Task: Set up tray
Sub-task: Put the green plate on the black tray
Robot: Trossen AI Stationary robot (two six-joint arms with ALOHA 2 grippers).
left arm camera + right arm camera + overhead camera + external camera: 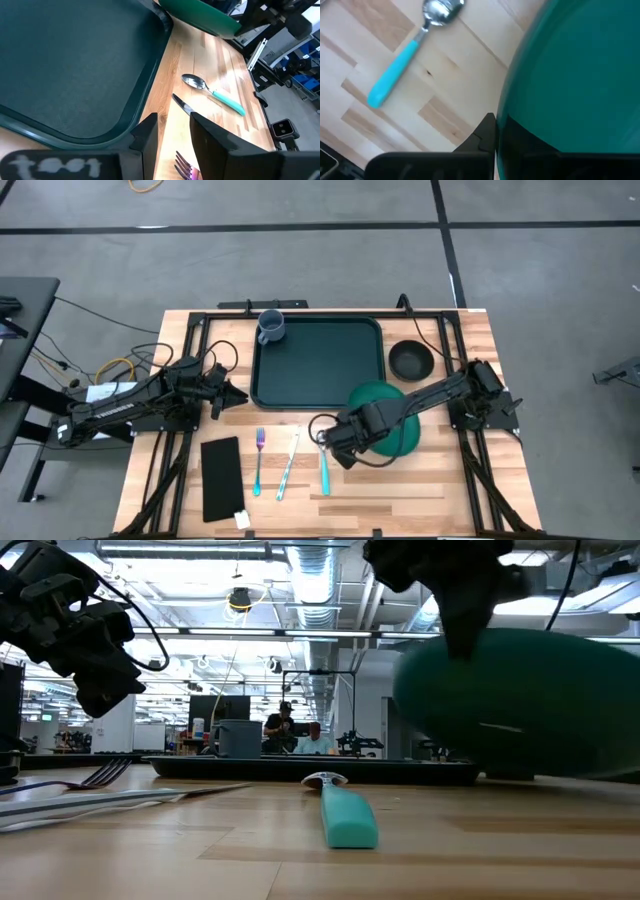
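Note:
The dark green tray (pixel 318 360) lies flat at the table's far middle, with a grey mug (pixel 271 326) standing in its far left corner. My right gripper (pixel 335 442) is shut on the round green plate (pixel 378 396), which is held up near the tray's near right corner; the low view shows this plate (pixel 530 705) big and tilted. A spoon (pixel 324 470), a knife (pixel 288 467) and a fork (pixel 259 460) lie on the wood near the front. My left gripper (pixel 232 395) waits open by the tray's left side. My right gripper holds the plate by its rim (pixel 506 130), on the side toward the cutlery. The fingers (pixel 482 137) point down onto it from above; one finger is on each side of the rim. The plate sits tilted in the hold, its gripped side raised off the table above the spoon (pixel 400 65).
A black bowl (pixel 410 360) stands on the wood right of the tray. A flat black rectangle (pixel 222 477) lies at the near left. Black frame rails run along both table sides. People sit in the room beyond the table.

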